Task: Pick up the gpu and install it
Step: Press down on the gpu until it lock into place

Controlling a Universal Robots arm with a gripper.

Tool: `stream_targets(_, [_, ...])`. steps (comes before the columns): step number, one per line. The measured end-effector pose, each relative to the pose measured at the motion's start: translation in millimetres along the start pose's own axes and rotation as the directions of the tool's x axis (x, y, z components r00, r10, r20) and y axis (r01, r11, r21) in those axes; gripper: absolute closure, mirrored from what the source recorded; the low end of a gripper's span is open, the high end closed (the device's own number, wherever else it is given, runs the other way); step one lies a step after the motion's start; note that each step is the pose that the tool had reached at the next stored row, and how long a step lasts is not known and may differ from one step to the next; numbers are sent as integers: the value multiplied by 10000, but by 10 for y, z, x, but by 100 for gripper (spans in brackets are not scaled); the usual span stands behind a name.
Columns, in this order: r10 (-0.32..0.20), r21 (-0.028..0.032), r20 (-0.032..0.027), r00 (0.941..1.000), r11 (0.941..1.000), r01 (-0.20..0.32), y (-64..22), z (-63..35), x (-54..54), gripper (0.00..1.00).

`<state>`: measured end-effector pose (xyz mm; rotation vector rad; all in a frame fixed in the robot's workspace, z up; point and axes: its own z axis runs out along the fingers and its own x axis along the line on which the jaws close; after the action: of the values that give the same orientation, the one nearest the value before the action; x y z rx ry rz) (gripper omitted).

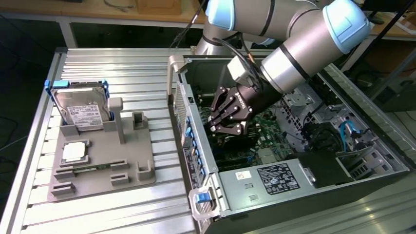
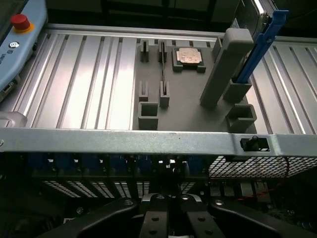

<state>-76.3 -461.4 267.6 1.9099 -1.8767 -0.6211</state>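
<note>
down inside the computer case [image 1: 195,146], the gripper [image 1: 224,127] is pressed together; gpu beneath it, hidden.

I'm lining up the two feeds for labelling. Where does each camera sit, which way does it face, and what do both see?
Exterior view: off the arm, raised, looking down on the slatted table, the grey fixture tray and the open computer case; the arm and its gripper, reaching into the case, show.
Wrist view: on the wrist inside the case, looking over the case's edge rail toward the tray; the gripper's shut fingers show.
Shared: tray, hard drive, processor chip, table, case.
</note>
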Motion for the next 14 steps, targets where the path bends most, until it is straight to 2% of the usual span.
stream_targets(1, [1, 2, 11, 10000, 10000, -1, -3, 3, -1, 89])
stream_targets(6, [57, -28, -82, 10000, 10000, -57, 0, -44, -2, 89])
stream_targets(11, [186, -31, -270, 9995, 9998, -187, -23, -62, 1, 89])
stream_targets(14, [323, -27, -494, 9983, 9995, -325, -23, -62, 11, 89])
